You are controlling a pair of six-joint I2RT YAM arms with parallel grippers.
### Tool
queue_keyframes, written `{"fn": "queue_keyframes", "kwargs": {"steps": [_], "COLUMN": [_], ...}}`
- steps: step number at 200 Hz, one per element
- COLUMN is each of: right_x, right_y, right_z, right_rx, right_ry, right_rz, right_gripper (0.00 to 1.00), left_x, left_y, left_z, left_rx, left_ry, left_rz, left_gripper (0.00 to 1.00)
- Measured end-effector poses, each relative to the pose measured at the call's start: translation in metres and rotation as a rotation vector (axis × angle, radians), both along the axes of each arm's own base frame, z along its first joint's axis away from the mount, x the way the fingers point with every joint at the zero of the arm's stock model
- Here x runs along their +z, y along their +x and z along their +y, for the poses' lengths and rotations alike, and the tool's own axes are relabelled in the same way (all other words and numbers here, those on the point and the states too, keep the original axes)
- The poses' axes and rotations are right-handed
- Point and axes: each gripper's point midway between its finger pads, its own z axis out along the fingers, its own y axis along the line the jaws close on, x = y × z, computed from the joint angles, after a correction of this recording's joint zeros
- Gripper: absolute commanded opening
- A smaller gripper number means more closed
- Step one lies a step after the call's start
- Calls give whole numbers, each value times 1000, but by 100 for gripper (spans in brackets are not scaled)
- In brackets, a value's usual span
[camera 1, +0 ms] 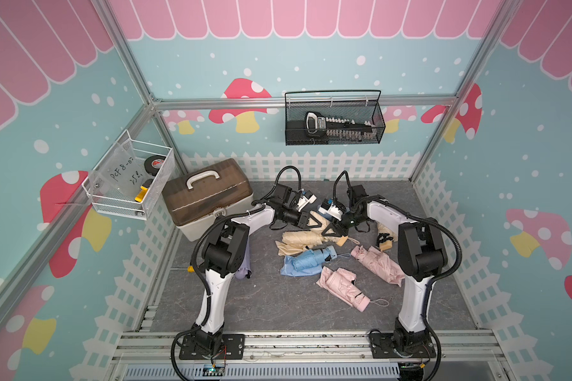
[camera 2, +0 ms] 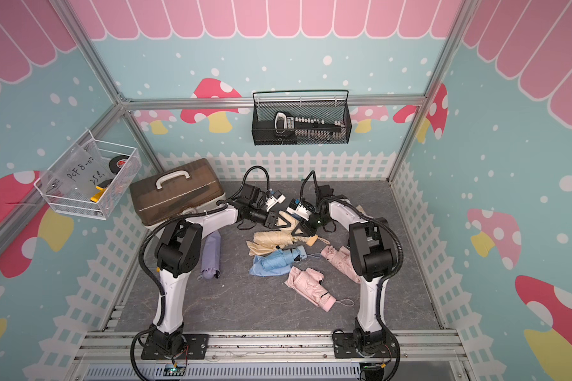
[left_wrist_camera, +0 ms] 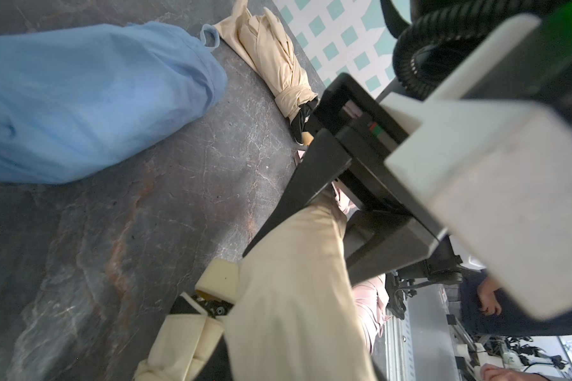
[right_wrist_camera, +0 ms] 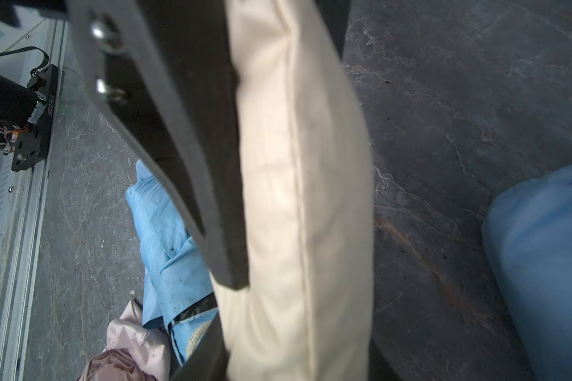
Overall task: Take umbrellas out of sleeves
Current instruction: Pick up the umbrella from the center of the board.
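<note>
A beige sleeve (camera 1: 321, 220) with an umbrella inside hangs above the back middle of the table, between both grippers. My left gripper (camera 1: 312, 224) is shut on one end of it. The right gripper (camera 1: 331, 231) is letting go of the other end, its black fingers (left_wrist_camera: 298, 188) on either side of the smooth fabric (left_wrist_camera: 294, 297). The sleeve's seam (right_wrist_camera: 299, 198) shows in the right wrist view. Below lie a bare beige umbrella (camera 1: 303, 240), a blue umbrella (camera 1: 311, 257) on a blue sleeve (camera 1: 291, 269), two pink umbrellas (camera 1: 377, 264) (camera 1: 344, 287) and a lilac one (camera 2: 211, 254).
A brown toolbox (camera 1: 208, 198) stands at the back left. Another beige umbrella (camera 1: 385, 235) lies behind the right arm, and a full blue sleeve (left_wrist_camera: 80, 99) rests near the back. Wire baskets (camera 1: 334, 118) (camera 1: 129, 181) hang on the walls.
</note>
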Motion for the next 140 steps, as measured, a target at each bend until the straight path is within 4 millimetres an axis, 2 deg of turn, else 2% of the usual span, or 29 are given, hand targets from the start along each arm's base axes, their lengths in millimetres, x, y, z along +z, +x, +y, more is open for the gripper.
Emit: {"fn": "queue_keyframes", "kwargs": {"steps": [8, 45, 74, 86, 104, 122, 140], "right_x": [0, 2, 10, 26, 66, 108, 131], "right_y": [0, 5, 19, 24, 33, 42, 43], "right_z": [0, 5, -5, -14, -31, -50, -66], "right_rx": [-3, -18, -114, -194, -338, -492, -605], "right_ry": [2, 4, -52, -66, -45, 17, 96], "right_rz": [2, -7, -76, -120, -196, -248, -223], "right_gripper": [56, 71, 77, 79, 79, 80, 80], "left_x": [0, 1, 6, 9, 12, 18, 31], "left_y": [0, 2, 10, 15, 25, 39, 52], "left_z": [0, -1, -4, -5, -2, 12, 29], "left_rx": [3, 16, 49, 76, 143, 228, 287], "left_ry": [1, 0, -28, -59, -128, -207, -281], "left_rz": [5, 23, 34, 44, 85, 143, 166], "left_gripper": [0, 0, 0, 0, 0, 0, 0]}}
